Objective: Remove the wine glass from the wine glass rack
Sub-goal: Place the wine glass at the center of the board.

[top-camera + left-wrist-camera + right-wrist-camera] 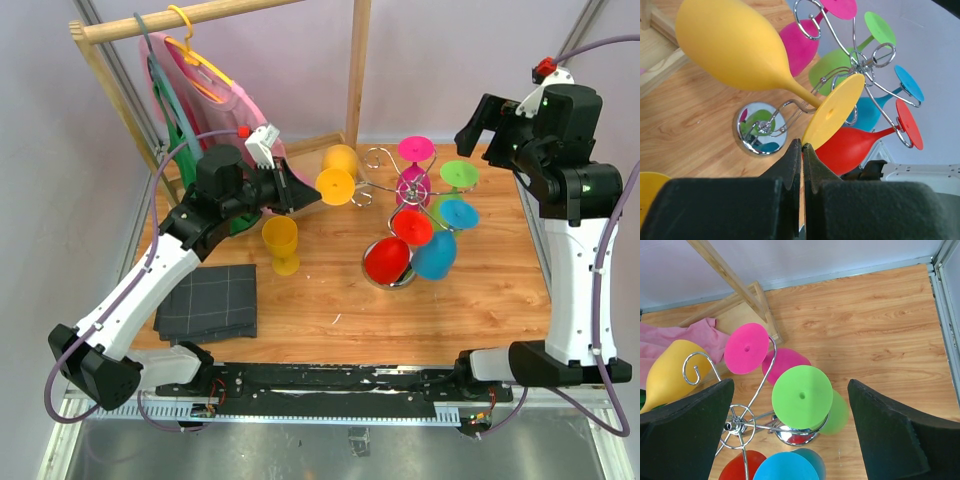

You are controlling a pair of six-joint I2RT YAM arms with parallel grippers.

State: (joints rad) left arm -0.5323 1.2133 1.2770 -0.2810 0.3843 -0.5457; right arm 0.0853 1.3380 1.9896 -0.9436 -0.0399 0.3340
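Left gripper [801,152] pinches the yellow wine glass [730,47] (by its foot) — right gripper [790,390] jaws apart.

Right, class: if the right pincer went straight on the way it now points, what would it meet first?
Probably the green glass, its flat foot centred under the open right pincer on the chrome rack; depth is hard to judge.

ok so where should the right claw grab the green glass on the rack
The green glass hangs bowl-down on the rack, its flat round foot uppermost and outermost. I'd pinch that foot's rim edge-on, bringing the open right claw in from the rack's outer, right side.
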